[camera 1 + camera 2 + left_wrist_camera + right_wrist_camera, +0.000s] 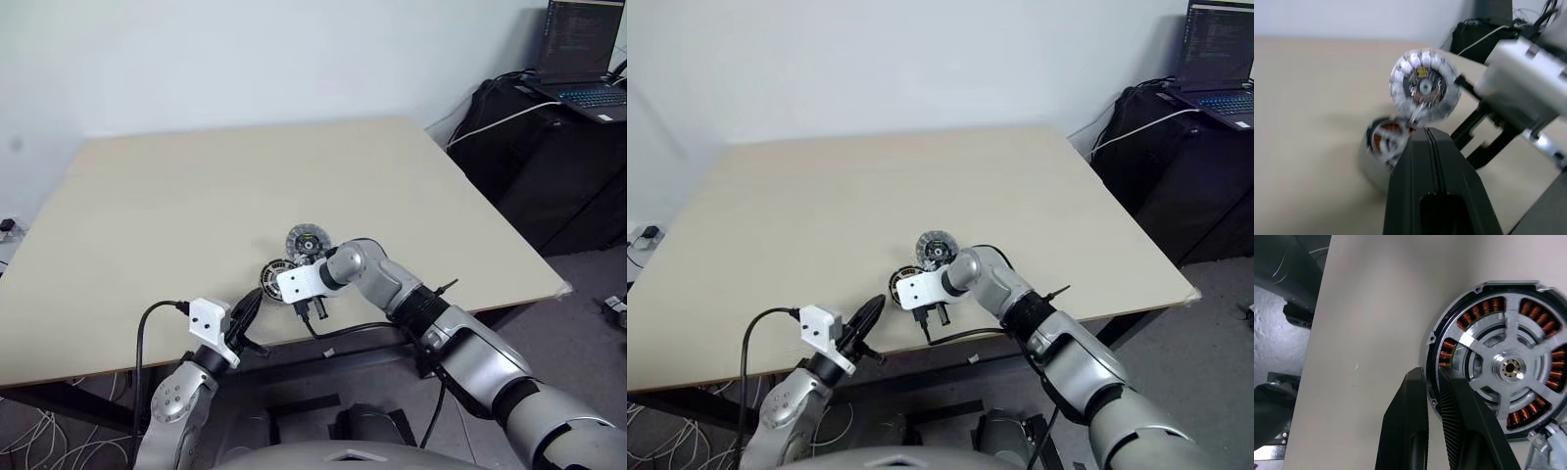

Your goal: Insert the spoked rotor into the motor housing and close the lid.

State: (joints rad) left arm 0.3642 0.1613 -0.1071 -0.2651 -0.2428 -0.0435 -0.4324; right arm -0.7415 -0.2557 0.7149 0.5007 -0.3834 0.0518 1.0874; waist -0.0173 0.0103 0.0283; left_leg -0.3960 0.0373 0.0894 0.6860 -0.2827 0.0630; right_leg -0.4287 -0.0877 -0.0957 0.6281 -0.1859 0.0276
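Now the right gripper (1432, 396) pinches the spoked rotor (1511, 367) rim, seated in the motor housing (277, 275) at centre frame. Left gripper (867, 318) hovers shut, empty. Lid (307, 241) lies just beyond on the beige table (196, 196); laptop (586, 59) upper right

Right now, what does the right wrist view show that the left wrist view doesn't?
Right wrist: spoked rotor seated in the motor housing, hub and spokes clear, right gripper at its rim. Left wrist: the lid behind the housing, and the left gripper, jaws shut. Both: housing's copper windings and the table.
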